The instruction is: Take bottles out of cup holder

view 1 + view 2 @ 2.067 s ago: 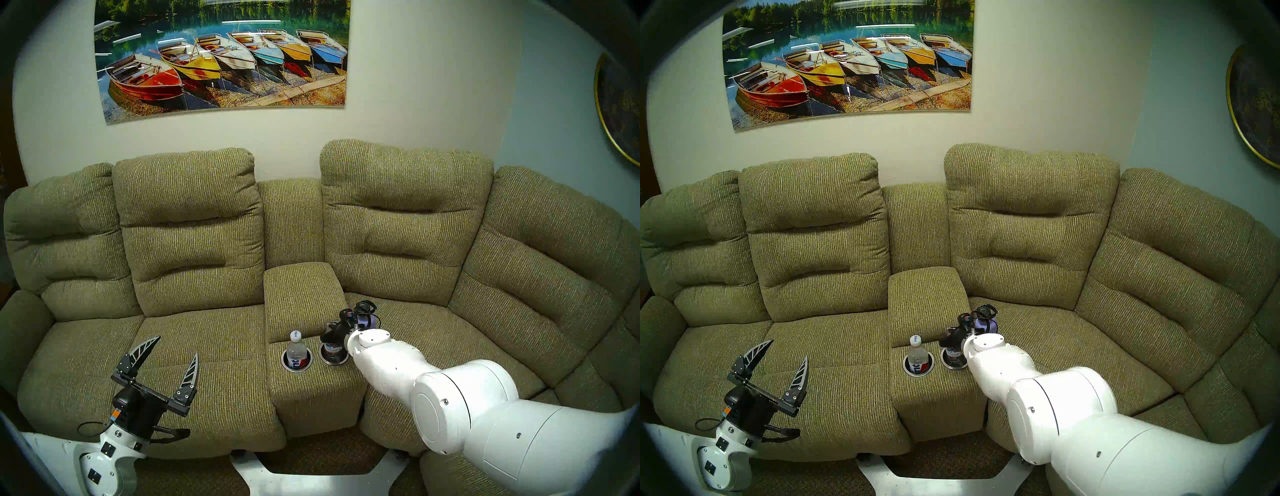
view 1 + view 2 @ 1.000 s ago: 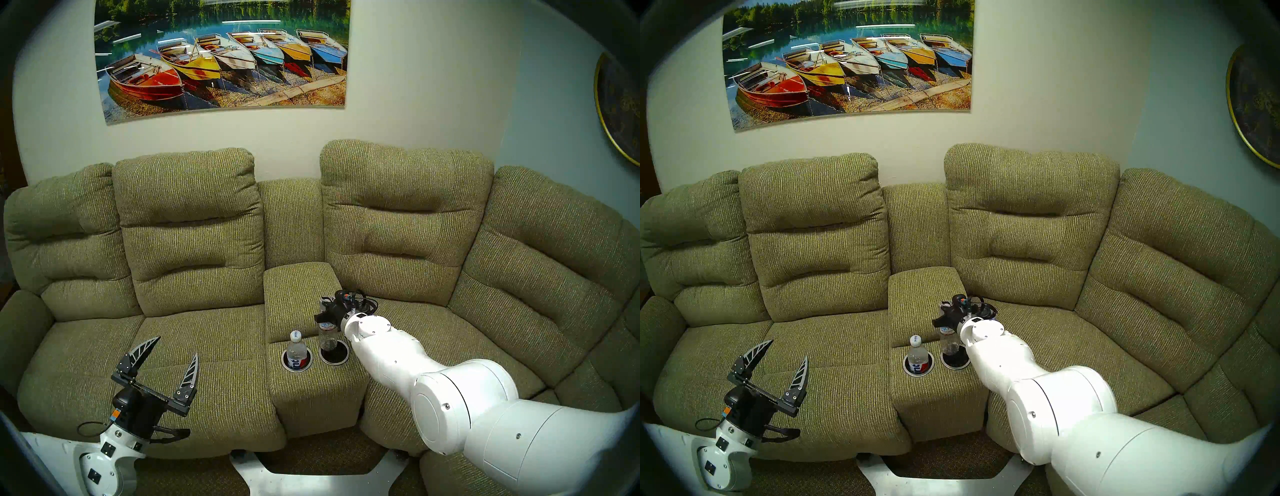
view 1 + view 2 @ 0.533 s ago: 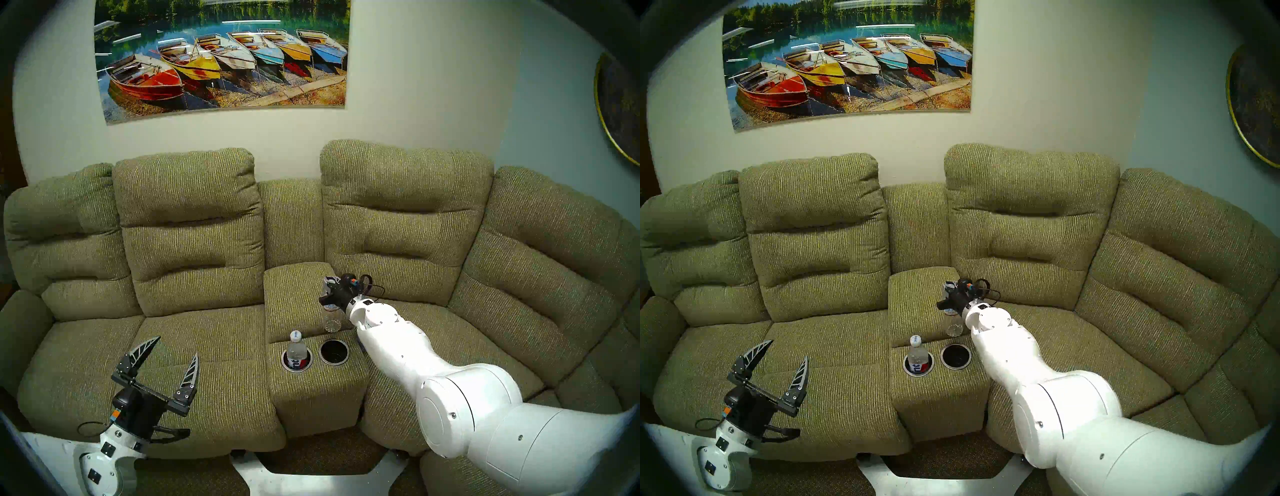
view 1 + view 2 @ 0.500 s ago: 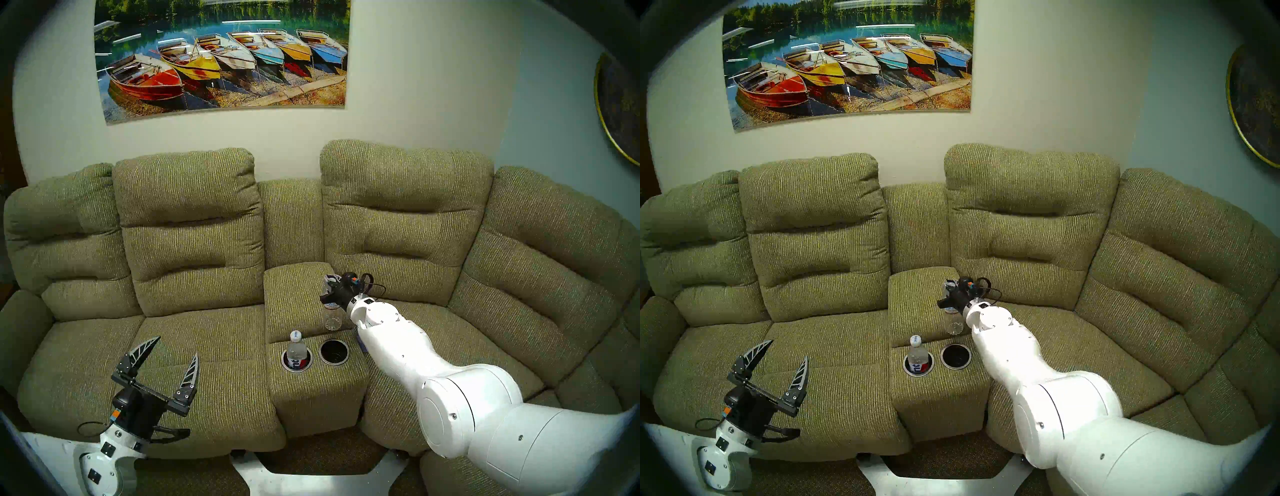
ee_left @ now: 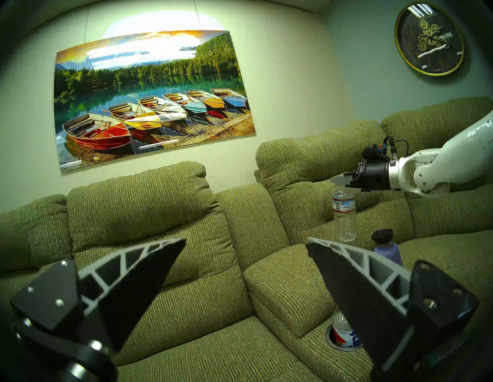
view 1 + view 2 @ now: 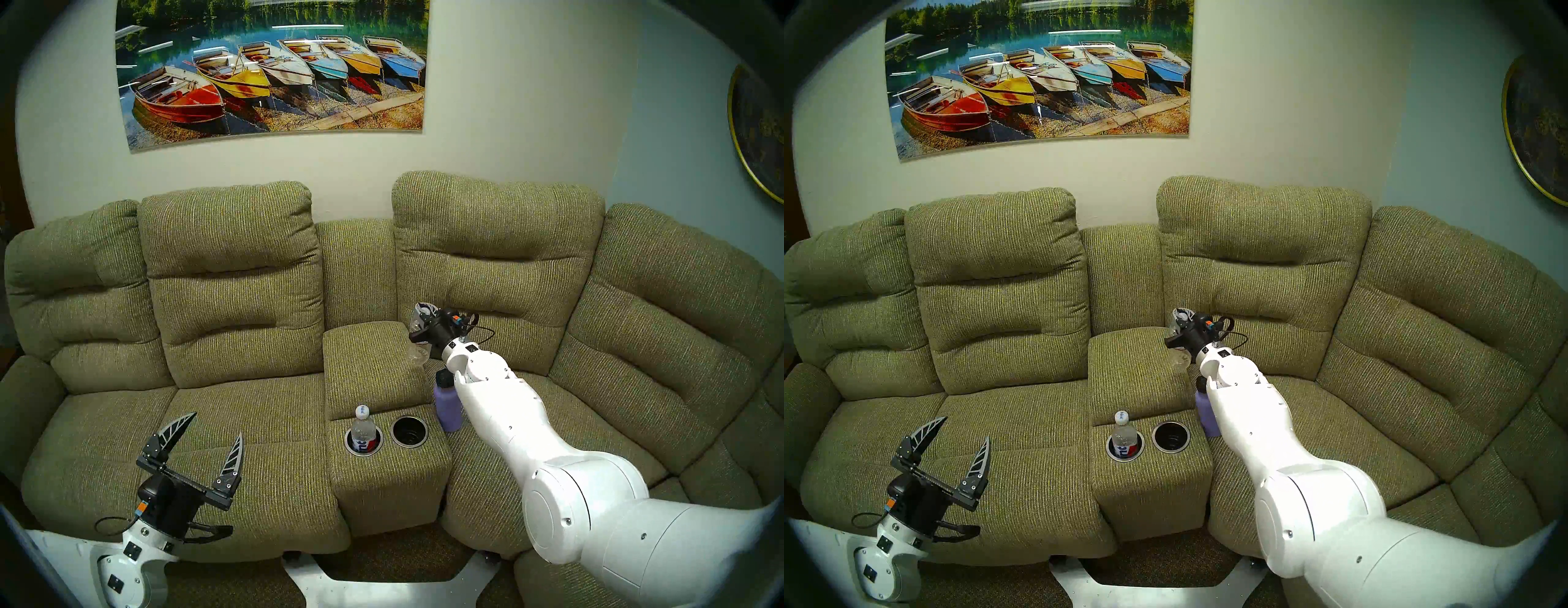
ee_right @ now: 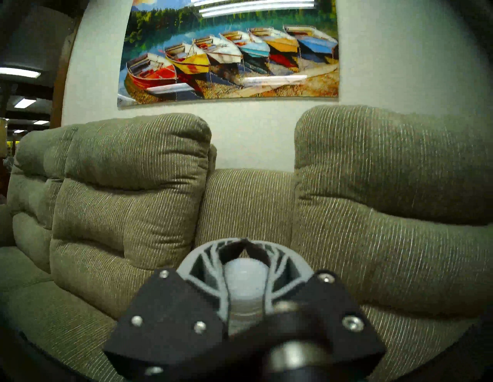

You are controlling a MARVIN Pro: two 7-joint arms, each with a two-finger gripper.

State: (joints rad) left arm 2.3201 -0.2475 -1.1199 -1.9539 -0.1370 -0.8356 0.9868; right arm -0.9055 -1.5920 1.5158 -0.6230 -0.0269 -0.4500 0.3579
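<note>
Green sofa (image 6: 237, 297) fills the room. Right gripper (image 5: 344, 181) reaches far over the armrest, squeezing the clear bottle's (image 5: 344, 213) cap; the bottle is now lifted out of the right cup holder (image 6: 409, 431). Left gripper (image 6: 208, 441) stays wide open, near. The other bottle (image 6: 363, 429) sits in the left well.

Right well (image 6: 409, 431) stands clear from above; lavender flask (image 6: 448, 403) and right arm (image 6: 505, 420) crowd its right side.

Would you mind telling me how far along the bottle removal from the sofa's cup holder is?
The clear bottle is fully out. Done: the right-hand well is empty. In hand: the right gripper holds the clear bottle by its neck, in the air. Left: the white-capped bottle sits in the left-hand well; the left gripper is open.
</note>
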